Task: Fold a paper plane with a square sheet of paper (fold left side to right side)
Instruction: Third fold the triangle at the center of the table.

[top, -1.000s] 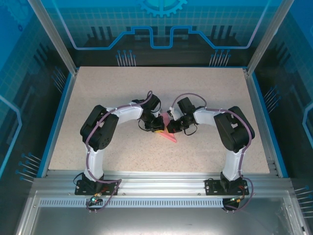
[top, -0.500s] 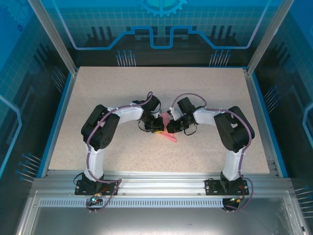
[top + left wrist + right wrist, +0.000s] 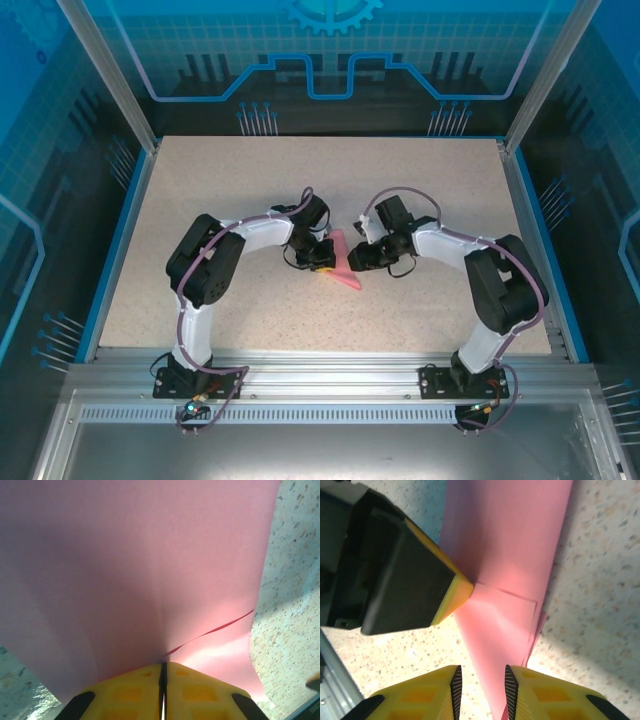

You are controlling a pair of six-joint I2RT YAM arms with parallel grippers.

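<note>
A speckled beige table (image 3: 200,200) with a blue rim sits inside a blue-lit enclosure. The pink-red paper plane (image 3: 345,265) lies about in its middle, with bare tabletop on every side of it. From above, the plane is a slim folded strip that narrows to a point at its near end, the end towards my two bases. My left gripper (image 3: 162,672) comes in at the plane's left edge. Its yellow fingertips are pressed together with no gap I can see, and they press down on top of the paper. From that wrist the pink sheet spreads out past the tips, and a thin edge of one layer stands slightly off the layer beneath it, on the plane's right half. My right gripper (image 3: 482,680) sits at the plane's right edge, near the pointed end. Its jaws stand a little apart, and the narrow end of the plane runs down into the gap between them. I see tabletop between one pad and the paper, so this gripper is not clamping anything. Stepped fold edges show just beyond it on the plane.
</note>
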